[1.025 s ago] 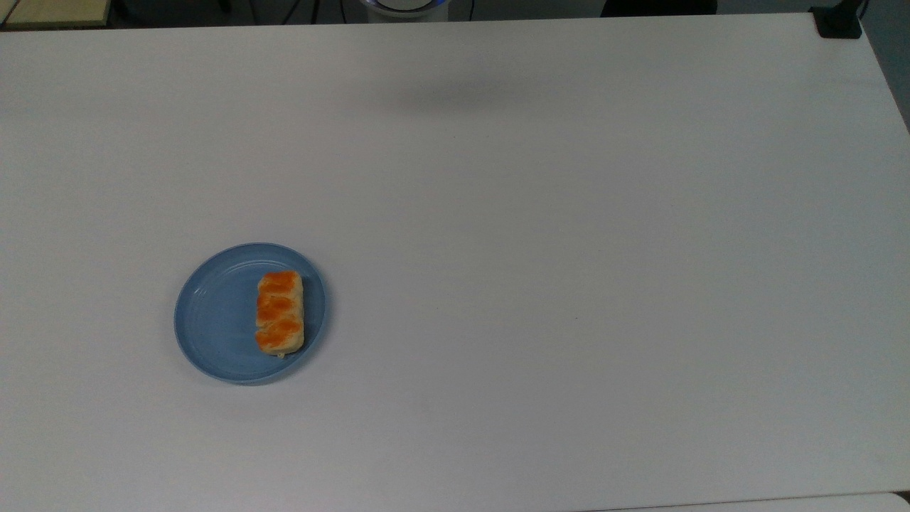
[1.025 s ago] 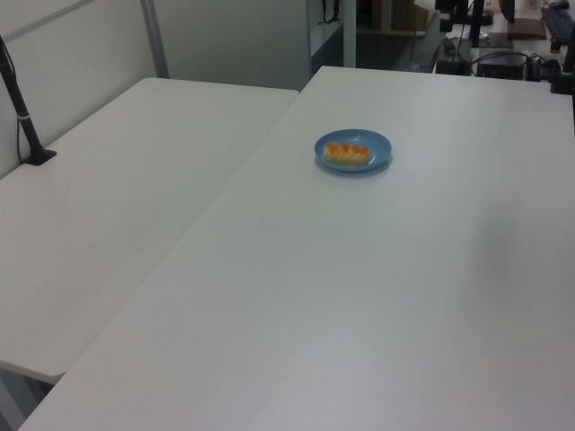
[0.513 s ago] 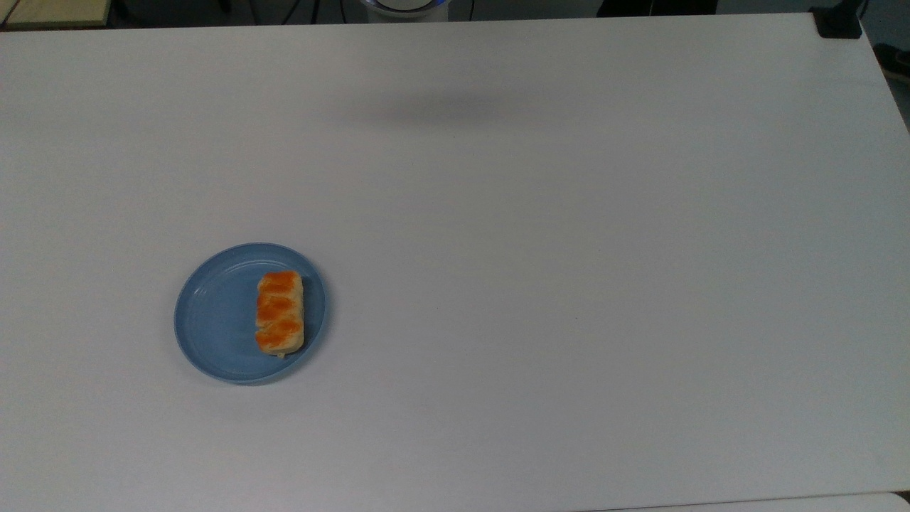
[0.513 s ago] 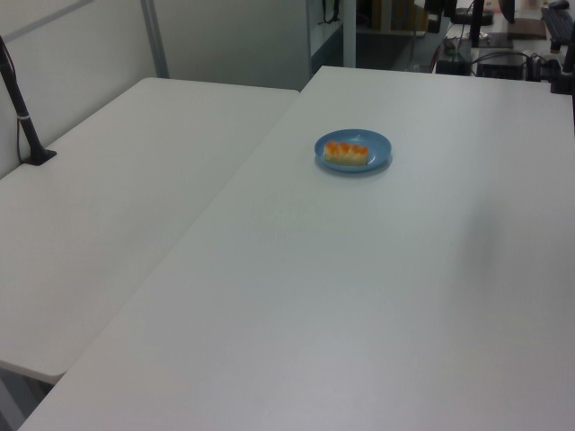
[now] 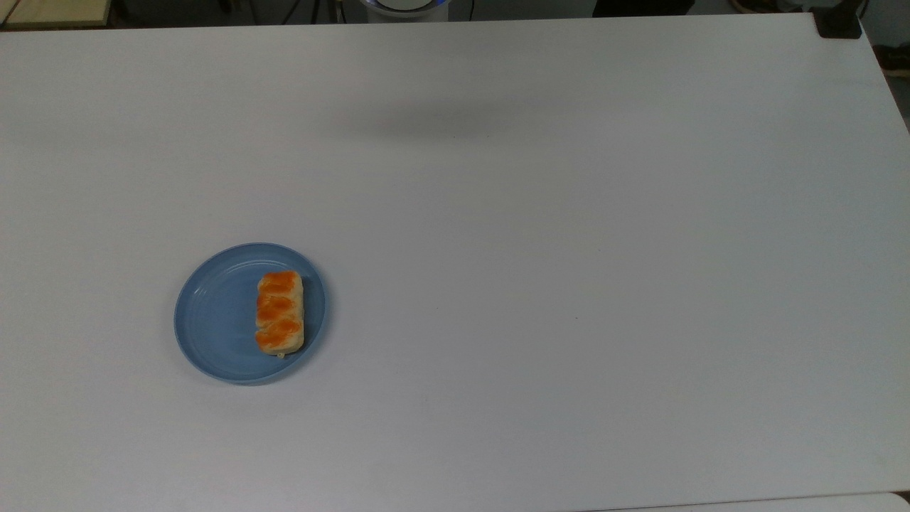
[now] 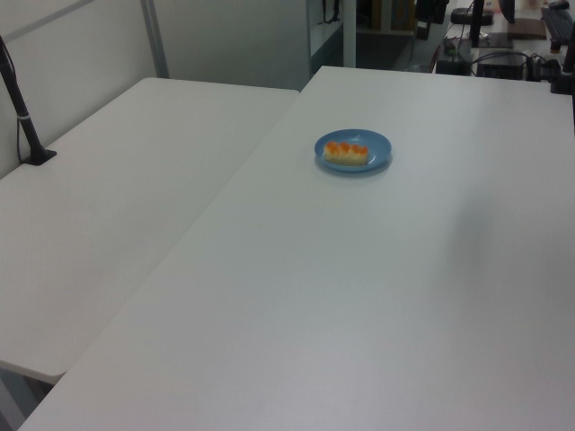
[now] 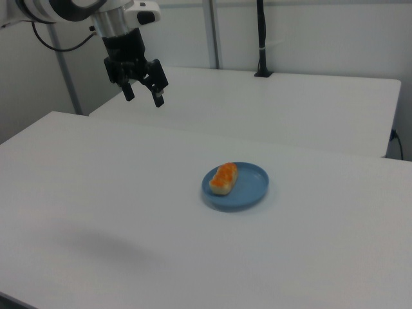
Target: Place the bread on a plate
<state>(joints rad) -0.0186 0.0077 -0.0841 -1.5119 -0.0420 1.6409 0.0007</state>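
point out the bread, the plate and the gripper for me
bread [image 5: 279,311], top view, on its middle glazed hump
plate [image 5: 213,316], top view, on the bare blue floor beside the bread
gripper [image 7: 143,96], right view, midway between its open fingertips, high above the table

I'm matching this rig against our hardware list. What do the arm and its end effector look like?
In the right view, the arm is white with black bands at its joints, and a black cable loops beside it. The end effector is black, with two short dark fingers under a silver-grey wrist section.
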